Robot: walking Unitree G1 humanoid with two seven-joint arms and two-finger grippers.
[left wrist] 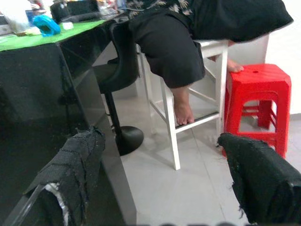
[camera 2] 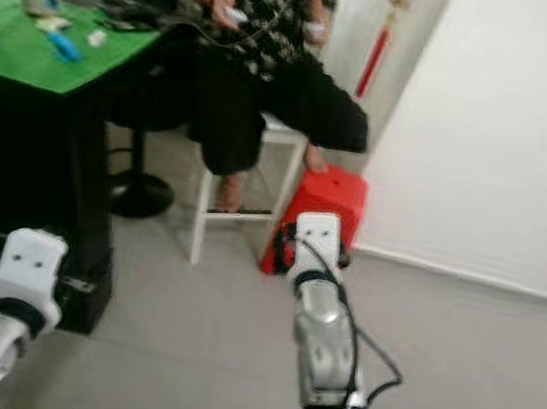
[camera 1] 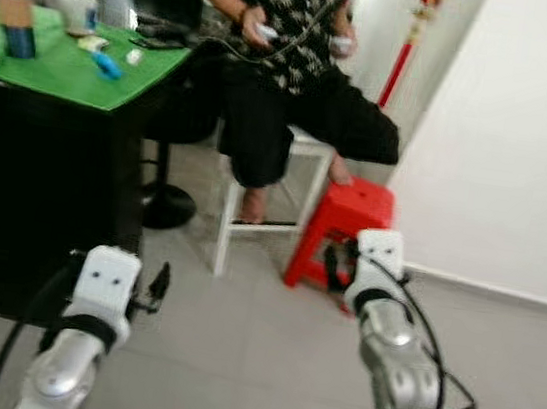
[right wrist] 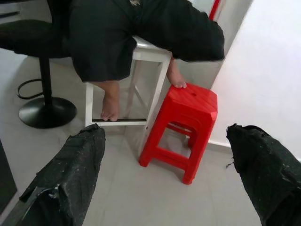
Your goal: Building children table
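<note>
You are looking at a red plastic stool (camera 1: 342,232) standing on the grey tiled floor (camera 1: 234,351), far right, just beside a white wooden stool (camera 1: 269,199) where a person (camera 1: 290,76) is sitting. Your right gripper (right wrist: 169,155) and left gripper (left wrist: 164,169) are both pointing forward with fingers wide apart, gripping nothing.

Glossy red plastic stool (right wrist: 188,122), matt grey floor tiles (camera 1: 253,363)
</note>
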